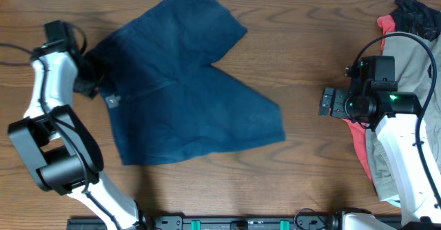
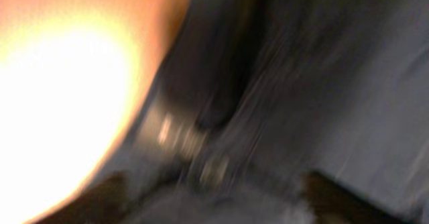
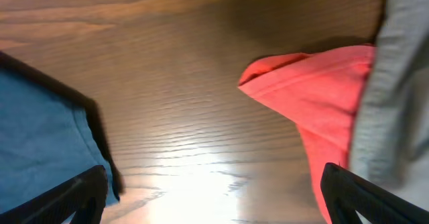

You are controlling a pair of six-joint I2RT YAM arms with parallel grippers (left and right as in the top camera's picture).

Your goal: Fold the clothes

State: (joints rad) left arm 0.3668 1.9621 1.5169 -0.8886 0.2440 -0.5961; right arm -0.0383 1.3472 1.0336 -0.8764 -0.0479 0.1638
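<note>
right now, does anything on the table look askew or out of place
The navy shorts lie askew, diagonal on the table, one leg at the far edge. A red cloth and khaki garment sit heaped at the right edge.

We see plain dark navy shorts (image 1: 186, 85) with a small grey patch (image 1: 113, 101) on a brown wood-grain table (image 1: 317, 44). We also log a red cloth (image 3: 322, 96), a khaki garment (image 1: 417, 65) and a black cloth (image 1: 419, 9). Left arm (image 1: 48, 85) and right arm (image 1: 406, 147) are white with black parts, with a green light (image 1: 394, 97) on the right.

1 navy shorts (image 1: 186, 92); 1 red cloth (image 3: 315, 96) (mostly covered); 1 khaki garment (image 1: 420, 65).
</note>
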